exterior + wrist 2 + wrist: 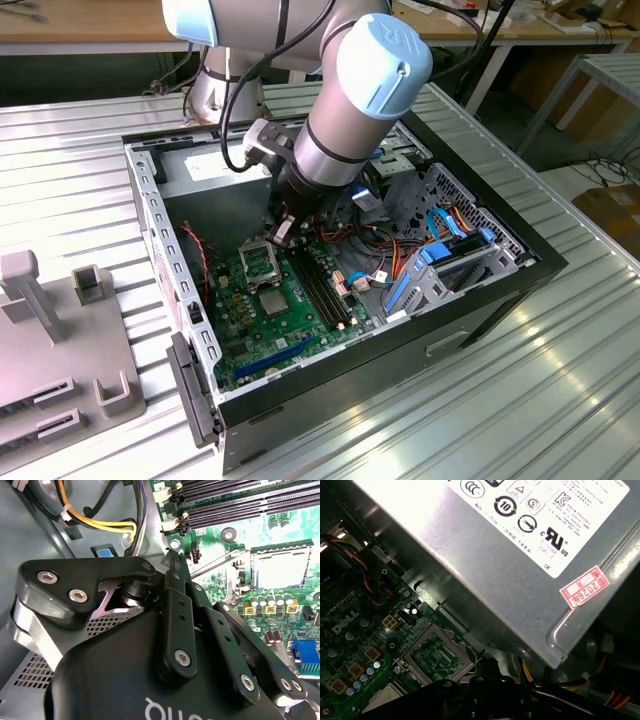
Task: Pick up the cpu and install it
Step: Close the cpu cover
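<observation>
The cpu (280, 569) is a flat silver-grey square lying in the socket (272, 300) on the green motherboard (300, 320), inside the open computer case. In the first wrist view one corner of the cpu (382, 700) shows beside the socket's metal frame (437, 652), which stands swung open. A thin metal lever (215, 562) runs from the socket toward my gripper (172, 560). The gripper (281, 232) hangs just beyond the open frame (256, 258), low over the board. It looks shut, holds nothing and is apart from the cpu.
The grey power supply box (520, 545) sits close beside the gripper, with bundled cables (100, 525) near it. Black memory slots (240, 505) run along the socket. A drive cage with blue parts (440, 265) fills the case's right end. A grey fixture (60, 340) stands outside.
</observation>
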Robot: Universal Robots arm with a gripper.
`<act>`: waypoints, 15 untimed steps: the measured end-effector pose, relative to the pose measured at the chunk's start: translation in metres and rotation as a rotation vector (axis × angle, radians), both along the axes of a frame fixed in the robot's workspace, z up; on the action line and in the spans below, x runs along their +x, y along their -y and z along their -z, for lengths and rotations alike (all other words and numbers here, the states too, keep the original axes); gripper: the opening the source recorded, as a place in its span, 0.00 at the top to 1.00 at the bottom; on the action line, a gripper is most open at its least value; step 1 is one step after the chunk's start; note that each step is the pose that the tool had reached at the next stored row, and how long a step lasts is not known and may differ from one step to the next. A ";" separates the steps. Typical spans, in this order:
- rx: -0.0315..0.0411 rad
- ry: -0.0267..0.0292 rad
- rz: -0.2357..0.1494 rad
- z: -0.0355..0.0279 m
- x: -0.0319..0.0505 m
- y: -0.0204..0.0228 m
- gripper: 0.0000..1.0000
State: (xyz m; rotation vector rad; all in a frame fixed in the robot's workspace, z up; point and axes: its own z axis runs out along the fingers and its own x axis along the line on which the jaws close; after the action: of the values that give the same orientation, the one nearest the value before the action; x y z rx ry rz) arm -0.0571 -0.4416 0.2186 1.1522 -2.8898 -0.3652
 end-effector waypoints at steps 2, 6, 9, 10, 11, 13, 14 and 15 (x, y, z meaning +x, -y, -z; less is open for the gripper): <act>-0.0003 -0.0001 0.000 -0.0009 -0.0002 0.0008 0.89; -0.0001 -0.0001 -0.001 -0.0031 -0.0002 0.0013 0.89; -0.0001 -0.0001 -0.001 -0.0056 -0.0002 0.0015 0.89; -0.0001 -0.0001 -0.001 -0.0061 -0.0002 0.0016 0.89; 0.0000 -0.0001 -0.001 -0.0066 -0.0002 0.0017 0.89; 0.0000 0.0000 -0.002 -0.0074 -0.0003 0.0021 0.89; -0.0002 -0.0001 -0.002 -0.0080 -0.0003 0.0024 0.89; -0.0001 0.0000 -0.002 -0.0084 -0.0004 0.0027 0.89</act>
State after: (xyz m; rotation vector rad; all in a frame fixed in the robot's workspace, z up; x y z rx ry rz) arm -0.0575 -0.4443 0.2270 1.1547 -2.8885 -0.3650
